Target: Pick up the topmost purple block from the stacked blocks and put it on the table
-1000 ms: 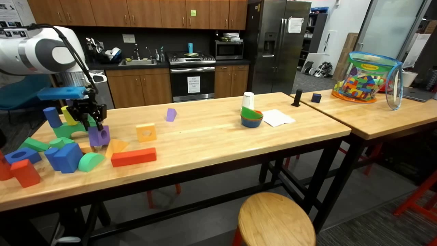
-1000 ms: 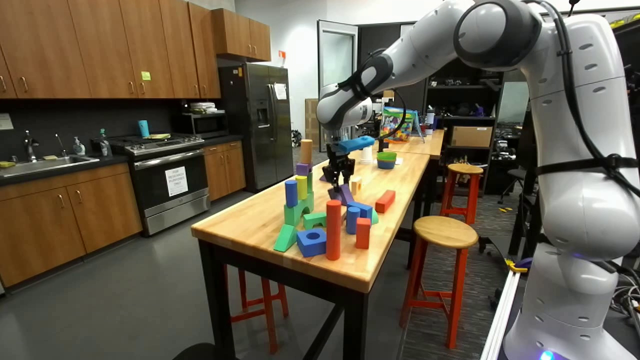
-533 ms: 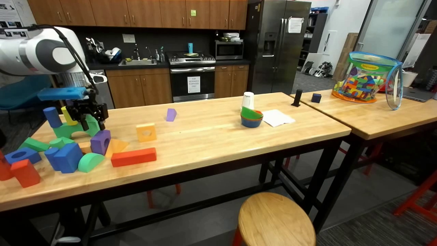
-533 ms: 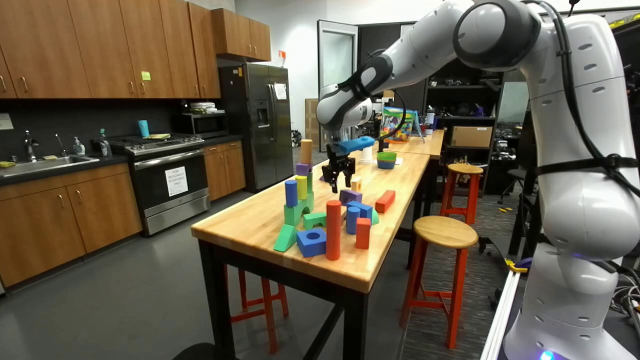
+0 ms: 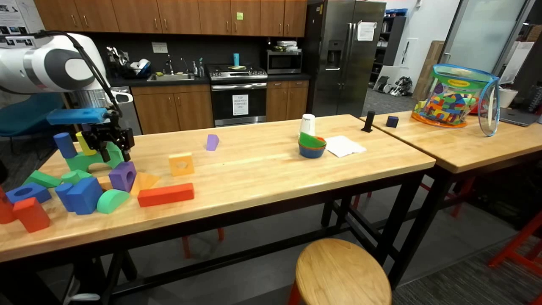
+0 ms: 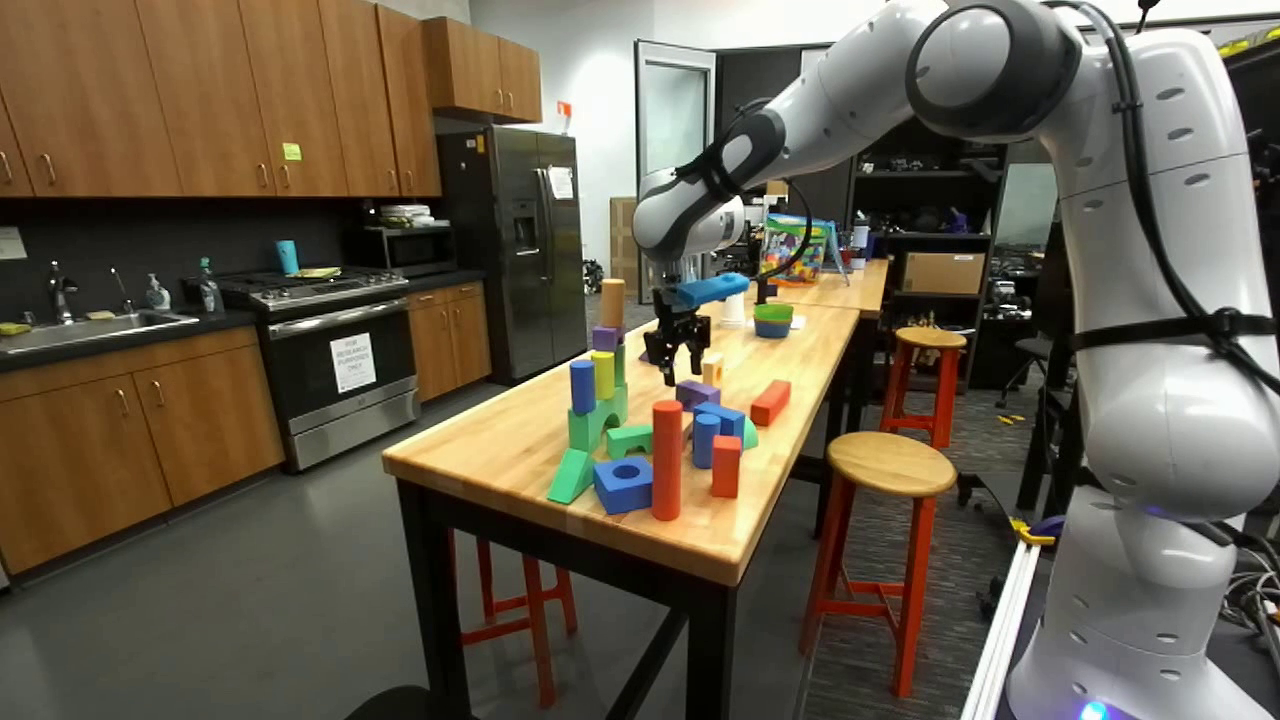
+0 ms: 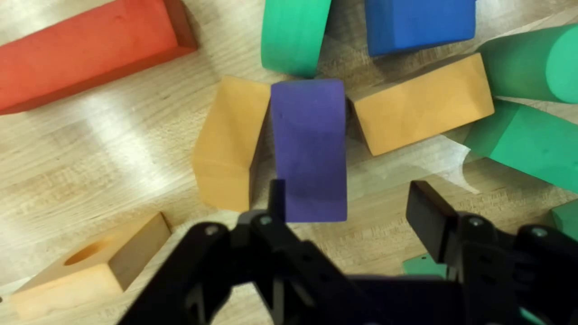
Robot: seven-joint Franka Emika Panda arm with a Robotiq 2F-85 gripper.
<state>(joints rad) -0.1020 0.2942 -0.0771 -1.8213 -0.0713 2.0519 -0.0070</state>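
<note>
In the wrist view, the pincer [image 7: 347, 198] gapes wide, holding nothing; at its eleven o'clock the purple block [image 7: 311, 151] sits on the desk [image 7: 135, 176], an orange wedge [image 7: 230, 149] at the block's nine.

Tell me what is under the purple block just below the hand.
In the wrist view, the table shows right beside the purple block, which probably rests on it. Whatever lies directly beneath is covered and cannot be seen.
</note>
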